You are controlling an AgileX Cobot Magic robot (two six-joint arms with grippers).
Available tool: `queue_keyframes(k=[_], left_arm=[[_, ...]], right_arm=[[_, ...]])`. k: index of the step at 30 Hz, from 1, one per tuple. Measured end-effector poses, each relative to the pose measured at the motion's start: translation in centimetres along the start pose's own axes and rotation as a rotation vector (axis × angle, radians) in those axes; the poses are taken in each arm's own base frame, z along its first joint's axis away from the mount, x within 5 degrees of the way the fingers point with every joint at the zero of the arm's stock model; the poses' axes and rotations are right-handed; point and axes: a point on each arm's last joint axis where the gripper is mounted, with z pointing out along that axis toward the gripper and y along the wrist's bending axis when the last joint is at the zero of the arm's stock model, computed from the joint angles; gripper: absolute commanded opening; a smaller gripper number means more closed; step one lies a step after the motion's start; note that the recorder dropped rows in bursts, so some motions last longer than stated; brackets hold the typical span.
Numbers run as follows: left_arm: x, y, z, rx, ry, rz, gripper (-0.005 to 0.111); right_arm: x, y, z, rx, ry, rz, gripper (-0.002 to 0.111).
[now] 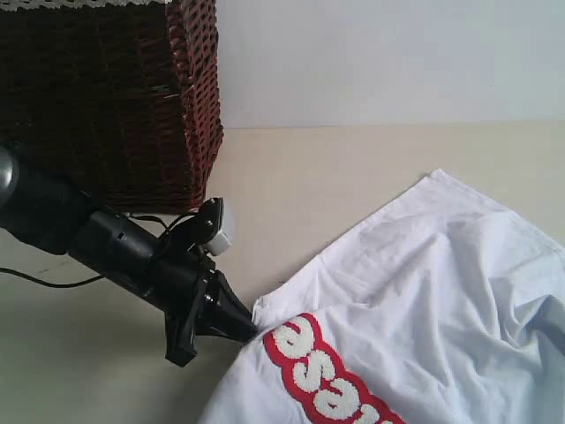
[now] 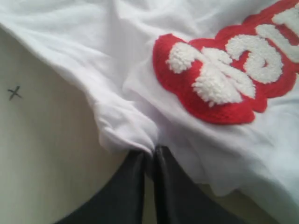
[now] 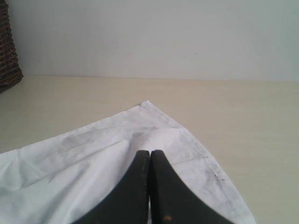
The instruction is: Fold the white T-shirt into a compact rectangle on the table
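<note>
The white T-shirt (image 1: 441, 291) lies rumpled on the table (image 1: 353, 168), its red-outlined fuzzy letters (image 1: 322, 375) facing up near the front edge of the exterior view. My left gripper (image 1: 252, 329) reaches in from the left and is shut on a bunched fold of the shirt's edge (image 2: 126, 130), close beside the letters (image 2: 219, 74). The right gripper (image 3: 150, 153) is shut with nothing showing between its fingers. It hovers over a flat corner of the shirt (image 3: 84, 154). This gripper is out of the exterior view.
A dark brown wicker basket (image 1: 115, 97) stands at the back left, just behind my left arm; its edge (image 3: 7, 51) shows in the right wrist view. A small pen cross (image 2: 14, 92) marks the table. A pale wall (image 1: 388, 53) closes the far side.
</note>
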Motion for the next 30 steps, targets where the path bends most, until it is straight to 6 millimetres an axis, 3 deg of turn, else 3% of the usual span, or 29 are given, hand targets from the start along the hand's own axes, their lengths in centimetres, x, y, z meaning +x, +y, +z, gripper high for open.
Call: queue_keyframes(k=[6,12,17,21,25,30], left_arm=[[-1.6,0.5,-2.0,-0.158,0.051,0.111,0.000],[-5.4,1.3,-5.8,-0.319,0.117,0.351,0.000],[-8.2,-0.2,-7.6,-0.276,0.172,0.564,0.000],[-8.9,-3.5,-5.9,-0.032,0.221,0.624,0.000],[-9.1,-7.2,-3.5,0.261,0.261,0.560,0.000],[-8.8,-9.6,0.4,0.424,0.325,0.483,0.002]], right_arm=[[0.0,0.0,0.0,0.000,0.000,0.000,0.000],[0.0,0.0,0.0,0.000,0.000,0.000,0.000],[0.0,0.0,0.0,0.000,0.000,0.000,0.000],[0.0,0.0,0.0,0.000,0.000,0.000,0.000],[0.0,0.0,0.0,0.000,0.000,0.000,0.000],[0.0,0.0,0.0,0.000,0.000,0.000,0.000]])
